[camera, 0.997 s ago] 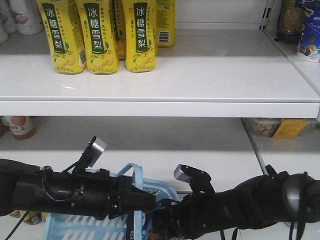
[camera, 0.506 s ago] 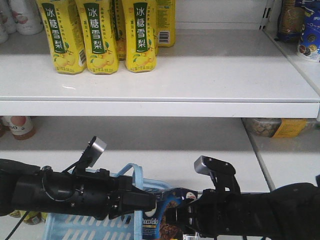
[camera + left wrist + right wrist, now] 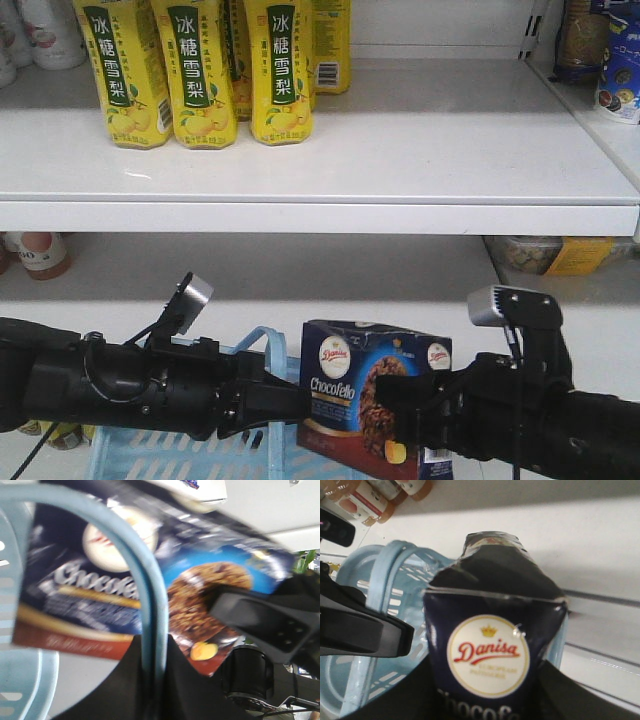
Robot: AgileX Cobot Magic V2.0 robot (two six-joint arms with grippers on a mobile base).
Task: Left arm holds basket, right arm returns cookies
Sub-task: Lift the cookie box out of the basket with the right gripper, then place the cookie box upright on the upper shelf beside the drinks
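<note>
The light blue basket (image 3: pixel 190 455) sits at the bottom left, its hoop handle (image 3: pixel 272 345) raised. My left gripper (image 3: pixel 290 402) is shut on that handle; the left wrist view shows the handle (image 3: pixel 145 605) pinched between the black jaws. My right gripper (image 3: pixel 400 408) is shut on the dark navy cookies box (image 3: pixel 350 385) and holds it upright above the basket's right end. In the right wrist view the box (image 3: pixel 492 630) fills the middle, with the basket (image 3: pixel 390 580) below and to the left. The box also shows in the left wrist view (image 3: pixel 90 595).
Yellow drink cartons (image 3: pixel 195 70) stand at the upper shelf's left. The upper shelf edge (image 3: pixel 320 217) runs across above the arms. A white lower shelf (image 3: pixel 330 290) lies behind the basket. Jars (image 3: pixel 45 255) stand at its far left, a food tub (image 3: pixel 530 255) at the right.
My right gripper has lifted the cookies box up out of the basket and moved to the right. The left arm and basket handle have not moved.
</note>
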